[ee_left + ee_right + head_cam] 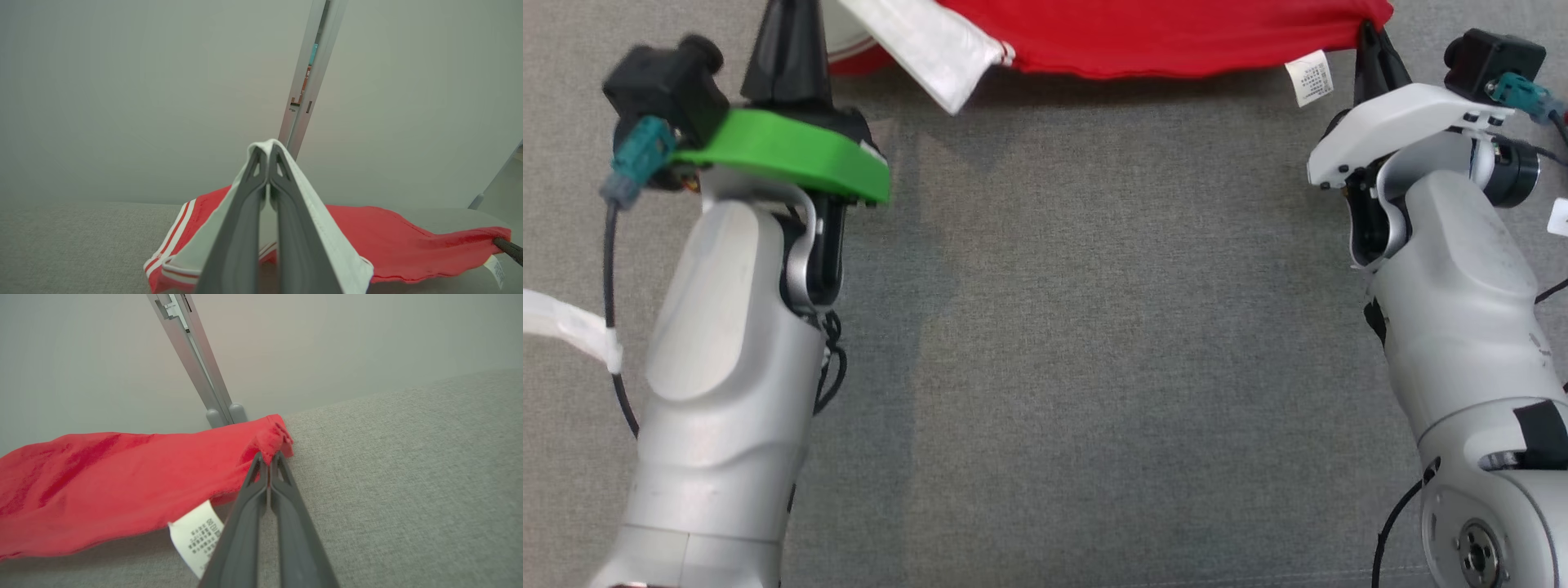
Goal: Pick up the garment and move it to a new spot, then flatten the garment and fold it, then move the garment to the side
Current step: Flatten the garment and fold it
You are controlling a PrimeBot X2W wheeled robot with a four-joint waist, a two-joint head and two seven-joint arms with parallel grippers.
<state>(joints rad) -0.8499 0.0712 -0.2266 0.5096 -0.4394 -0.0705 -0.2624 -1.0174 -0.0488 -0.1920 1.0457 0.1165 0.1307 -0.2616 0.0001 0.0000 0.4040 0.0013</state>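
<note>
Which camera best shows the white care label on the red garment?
The right wrist view: the care label hangs large and close beside the right pincer, its print visible. The head view shows it small on the garment; the left wrist view catches it at the frame's corner.

forearms point(727, 367): silver-grey, smooth shells | left wrist cover point(792, 155): green | right wrist cover point(1396, 122): white, screws seen | wrist cameras point(666, 82): black, teal connectors point(637, 159), black cables point(609, 269) | fingers point(241, 228): dark grey, tapered

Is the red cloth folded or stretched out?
Stretched out: the red-and-white cloth garment spans between left claw and right claw, each shut on an edge.
</note>
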